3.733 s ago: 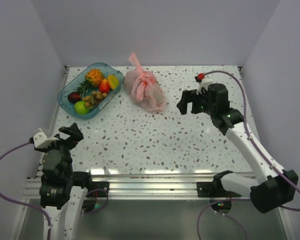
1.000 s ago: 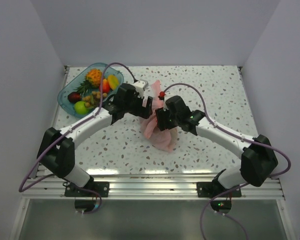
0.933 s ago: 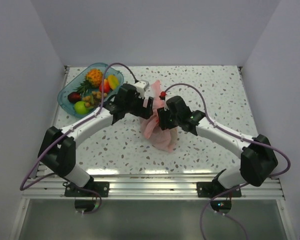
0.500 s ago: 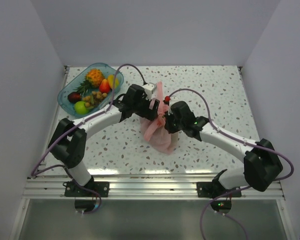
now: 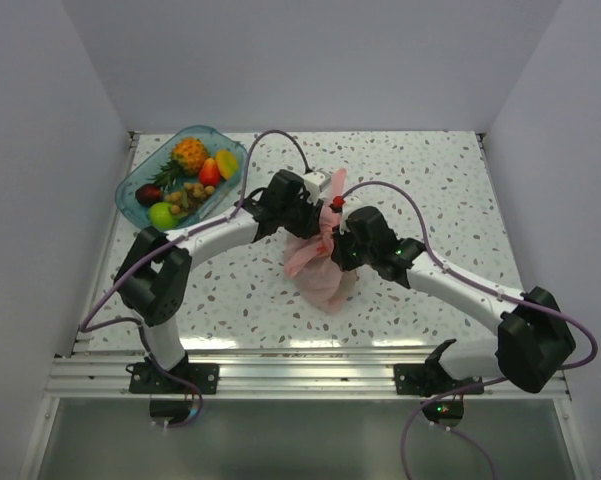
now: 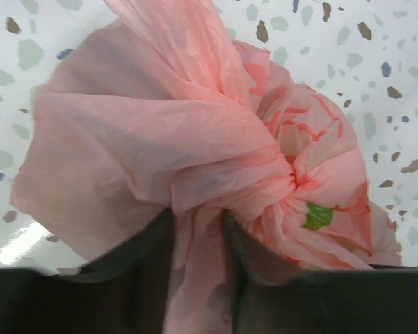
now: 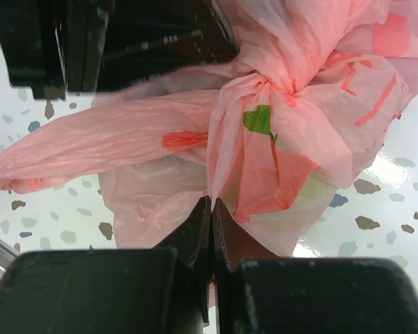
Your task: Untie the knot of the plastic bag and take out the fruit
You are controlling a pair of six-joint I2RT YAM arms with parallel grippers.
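Note:
The pink plastic bag (image 5: 320, 278) lies mid-table, tied shut, so the fruit inside is hidden by the plastic. Its knot (image 6: 286, 184) is a tight bunched twist, also seen in the right wrist view as the knot (image 7: 275, 83). My left gripper (image 6: 198, 233) reaches in from the left and is closing on a strip of plastic just beside the knot. My right gripper (image 7: 211, 205) comes from the right, shut on a thin fold of the bag below the knot. From above, the left gripper (image 5: 313, 215) and right gripper (image 5: 342, 250) meet over the bag's top.
A clear blue tray (image 5: 130, 198) stands at the back left with a small pineapple (image 5: 189, 153) and several other fruit pieces. Both forearms cross the middle of the speckled table. Side walls close in on the left and right.
Both arms have pushed further in over the bag. The left jaws were wide open and are now closing on the plastic strip. The right jaws have closed on the fold.

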